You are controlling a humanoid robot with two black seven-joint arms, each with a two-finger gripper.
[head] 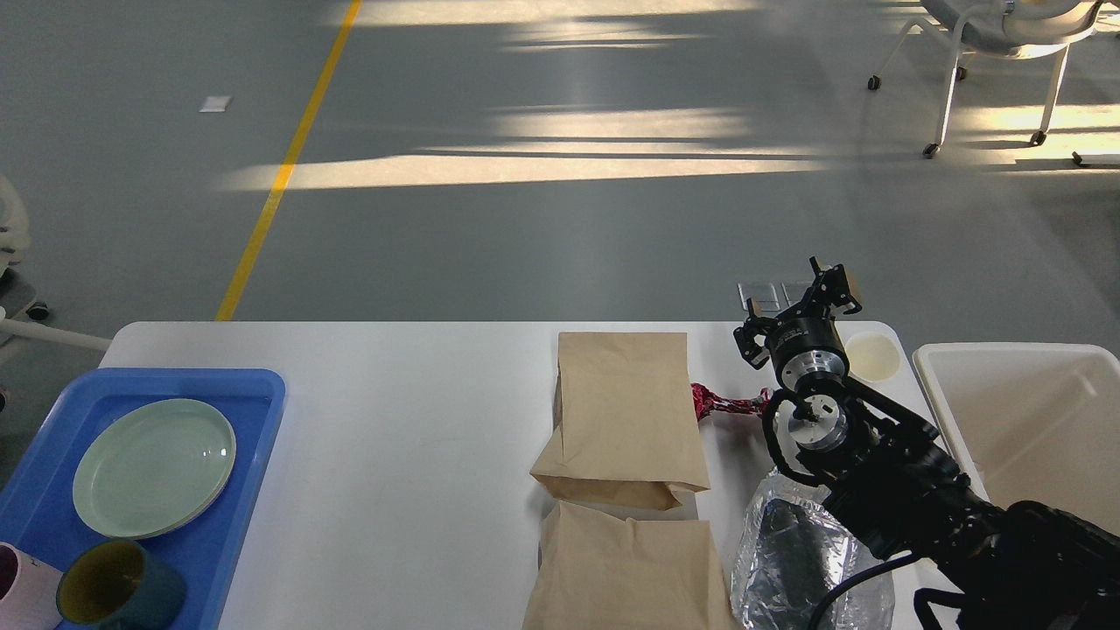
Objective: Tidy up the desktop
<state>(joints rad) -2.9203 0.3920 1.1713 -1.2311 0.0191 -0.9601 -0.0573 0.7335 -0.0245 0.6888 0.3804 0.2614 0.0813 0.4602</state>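
The white desktop [394,420] fills the lower half of the head view. On it lie two brown paper bags, one [626,411] behind the other [626,569], a crumpled red wrapper [726,403], a clear crinkled plastic bag [801,556] and a small pale round lid [872,356]. My right gripper [827,293] sits at the desk's far right edge, above the lid and beyond the wrapper; it is open, and its two fingers can be seen apart. My left gripper is out of view.
A blue tray [254,402] at the left holds a pale green plate [154,466], a teal cup [118,588] and a pink cup [17,595]. A deep off-white bin [1032,420] stands at the right. A chair [1006,35] stands on the floor far right.
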